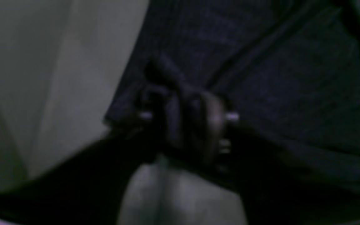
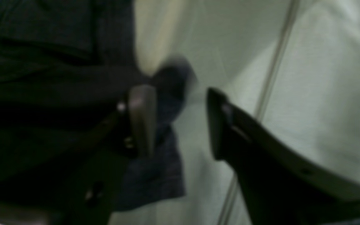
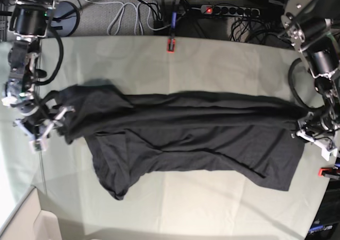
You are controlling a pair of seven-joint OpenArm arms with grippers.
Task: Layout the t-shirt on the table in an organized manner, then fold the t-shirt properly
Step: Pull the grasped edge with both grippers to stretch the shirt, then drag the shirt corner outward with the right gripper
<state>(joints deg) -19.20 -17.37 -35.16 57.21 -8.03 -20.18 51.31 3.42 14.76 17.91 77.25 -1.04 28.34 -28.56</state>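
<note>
- My right claw [image 2: 180, 122] is spread apart, the t-shirt [image 3: 186, 136] edge lying against one finger.
- Can't tell whether my left claw [image 1: 187, 125] grips; dark cloth bunches there.
- Creased pale worktop [image 3: 212, 65] stretches between both claws; a red clamp [image 3: 170, 45] and cables [image 3: 133, 9] lie beyond.

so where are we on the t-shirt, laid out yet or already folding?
Still the layout stage. Done: the t-shirt is stretched long across the table, one end at each arm. In hand: the right claw is open beside its end of the fabric; the left claw sits in bunched cloth at the other end, grip unclear. Left: smoothing the creases and rumpled near edge, then every fold.
</note>
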